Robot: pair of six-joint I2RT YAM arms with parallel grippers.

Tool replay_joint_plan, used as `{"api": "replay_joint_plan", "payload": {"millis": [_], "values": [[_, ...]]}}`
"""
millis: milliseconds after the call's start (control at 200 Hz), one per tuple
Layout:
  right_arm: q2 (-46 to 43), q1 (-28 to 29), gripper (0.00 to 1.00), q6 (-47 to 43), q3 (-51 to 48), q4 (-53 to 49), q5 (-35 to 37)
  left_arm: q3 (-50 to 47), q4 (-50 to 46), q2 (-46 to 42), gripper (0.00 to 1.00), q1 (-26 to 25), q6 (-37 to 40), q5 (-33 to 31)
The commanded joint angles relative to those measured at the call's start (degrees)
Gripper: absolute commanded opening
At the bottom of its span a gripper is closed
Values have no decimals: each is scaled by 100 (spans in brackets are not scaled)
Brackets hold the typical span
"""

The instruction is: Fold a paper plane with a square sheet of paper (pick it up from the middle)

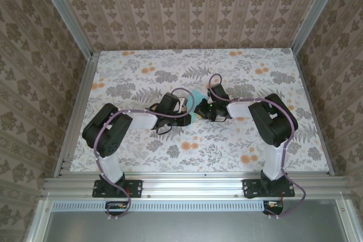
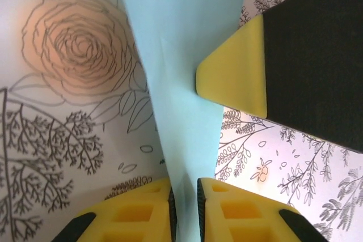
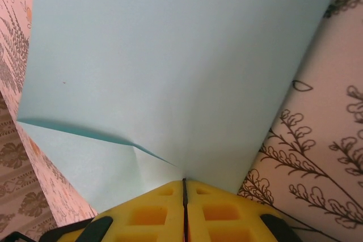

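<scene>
Turquoise-blue paper sheet (image 1: 196,97), already creased, sits between both pincers at the middle of the floral-printed table (image 1: 170,66). The right gripper (image 3: 184,185) is clamped tight on the sheet's near edge. The left gripper (image 2: 185,191) stands narrowly parted astride a tapering strip, whose long axis runs straight ahead toward the right fingertip (image 2: 232,72).

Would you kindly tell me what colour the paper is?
The paper is plain turquoise-blue, clearest in the right wrist view.
</scene>
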Motion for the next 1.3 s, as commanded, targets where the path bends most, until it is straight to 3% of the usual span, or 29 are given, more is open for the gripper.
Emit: {"api": "replay_joint_plan", "payload": {"millis": [0, 245, 560, 860, 925, 1115, 1295], "values": [[145, 30, 9, 166, -181, -378, 481, -153, 63, -204, 17, 5, -429, 72], [105, 15, 9, 233, -164, -389, 426, -198, -167, -248, 8, -66, -203, -168], [-461, -116, 19, 186, -125, 18, -87, -16, -698, -351, 1, -297, 2114, -917], [-697, -116, 34, 371, -251, 644, -325, 143, -764, -171, 0, -399, 2724, -1290], [-653, -110, 41, 475, -211, 758, -406, 152, -773, -162, 0, -429, 2801, -1384], [-580, -91, 61, 556, 75, 111, -316, 175, -764, -127, 0, -525, 3016, -1659], [-458, -47, 61, 448, 457, -805, -62, 211, -754, -88, 0, -621, 3117, -1828]]}}
